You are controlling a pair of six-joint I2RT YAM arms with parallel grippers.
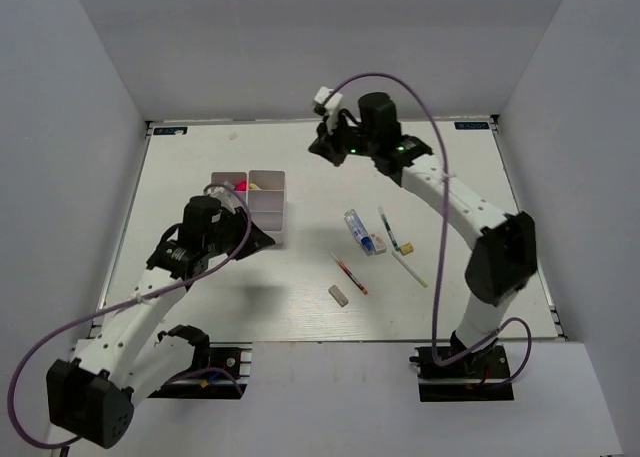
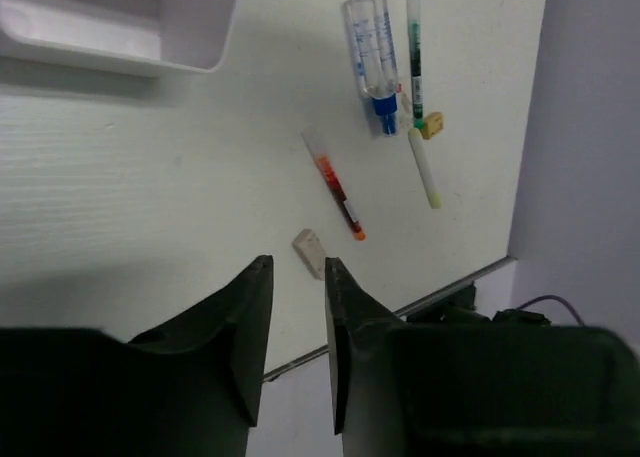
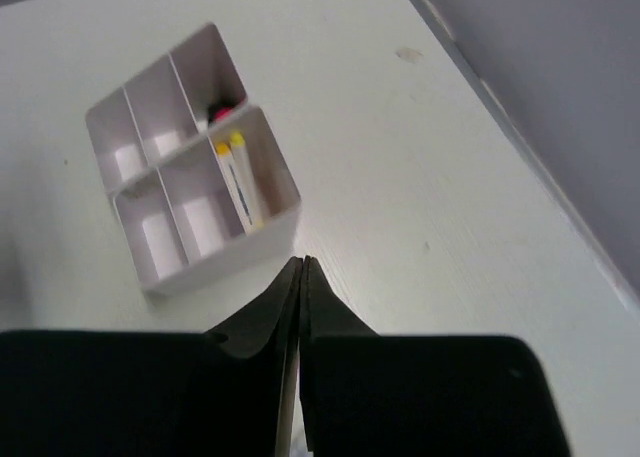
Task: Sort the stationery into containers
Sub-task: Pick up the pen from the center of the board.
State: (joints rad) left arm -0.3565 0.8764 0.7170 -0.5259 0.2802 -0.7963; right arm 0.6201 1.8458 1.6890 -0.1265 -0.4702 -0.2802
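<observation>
Starting at the near edge, finds the left gripper poised well above the counter, just beside the near right corner of the white organizer, fingers parted by a narrow gap and holding nothing. Shows, just past those fingertips in the left wrist view, a small grey eraser lying alone on the bare counter. Meets next a red pen, lying slantwise, near the grey eraser but not touching it. Reaches, a little farther and to the right, a white pen with a yellow tip, and at its far end a small beige eraser, tucked close against the pens there. Picks out beyond that a green pen and a clear tube with a blue cap, lying side by side, nearly parallel. Turns left to the organizer, upright and well apart from the loose items, with two yellow-tipped pens in one long compartment and a pink item in the compartment next to it; cannot tell what the pink item is. Ends at the far side with the right gripper, raised above the counter, fingers pressed together and empty.
</observation>
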